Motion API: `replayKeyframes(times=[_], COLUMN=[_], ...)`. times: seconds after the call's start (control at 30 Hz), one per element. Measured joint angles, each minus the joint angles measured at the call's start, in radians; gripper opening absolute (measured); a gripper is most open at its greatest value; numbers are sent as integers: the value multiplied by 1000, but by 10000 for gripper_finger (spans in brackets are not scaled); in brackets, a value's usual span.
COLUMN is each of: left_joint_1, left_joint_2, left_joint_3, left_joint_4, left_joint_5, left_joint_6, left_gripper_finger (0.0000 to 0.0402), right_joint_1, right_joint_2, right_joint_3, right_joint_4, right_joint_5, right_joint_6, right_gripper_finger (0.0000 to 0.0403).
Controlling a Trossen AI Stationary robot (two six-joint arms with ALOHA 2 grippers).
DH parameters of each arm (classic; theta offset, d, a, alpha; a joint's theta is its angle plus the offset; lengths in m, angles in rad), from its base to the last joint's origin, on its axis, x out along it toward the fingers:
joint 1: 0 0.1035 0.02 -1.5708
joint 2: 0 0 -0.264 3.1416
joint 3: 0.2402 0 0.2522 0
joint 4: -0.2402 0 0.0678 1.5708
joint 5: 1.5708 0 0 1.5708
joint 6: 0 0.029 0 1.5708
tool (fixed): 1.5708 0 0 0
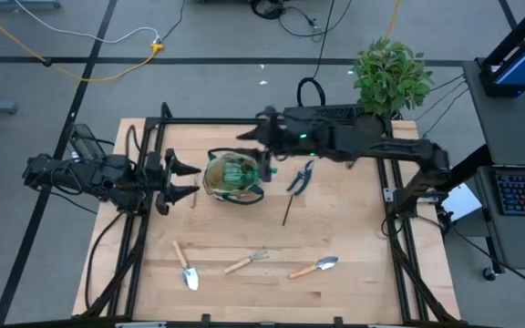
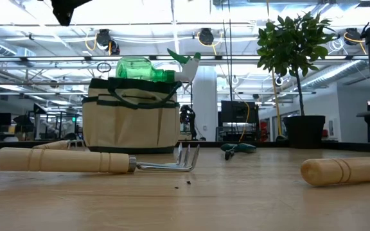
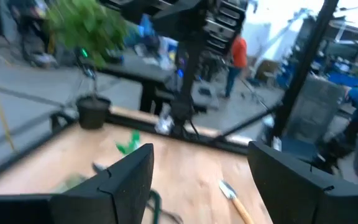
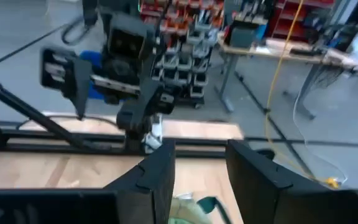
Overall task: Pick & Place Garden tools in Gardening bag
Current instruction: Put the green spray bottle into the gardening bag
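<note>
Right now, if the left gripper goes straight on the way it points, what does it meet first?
Most likely the gardening bag. In the high view the left gripper, jaws open, points across the table at it, nothing between. Its height against the bag is unclear.

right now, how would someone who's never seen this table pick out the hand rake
Start at the tan gardening bag near the table's middle, then look to the row of three wooden-handled tools along the near edge. The hand rake is the middle one, between the two trowels. It alone ends in splayed metal prongs instead of a scoop blade.
</note>
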Motion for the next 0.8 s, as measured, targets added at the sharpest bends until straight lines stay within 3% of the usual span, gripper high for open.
replayKeyframes(times=[0.4, 0.53, 0.8], left_joint_1=[3, 3, 1], left_joint_2=[0, 2, 11], left_joint_3=[0, 0, 0], left_joint_4=[126, 122, 116], left_joint_5=[-12, 6, 32], left_joint_6=[51, 34, -33], left_gripper_finger=[267, 267, 267], right_joint_1=[0, 0, 0], right_joint_2=[-200, -259, -380], right_joint_3=[-26, -104, -324], right_joint_4=[-358, -470, -505], right_joint_5=[-2, -2, -1], right_joint_6=[54, 98, 249], right_gripper_finger=[129, 128, 139])
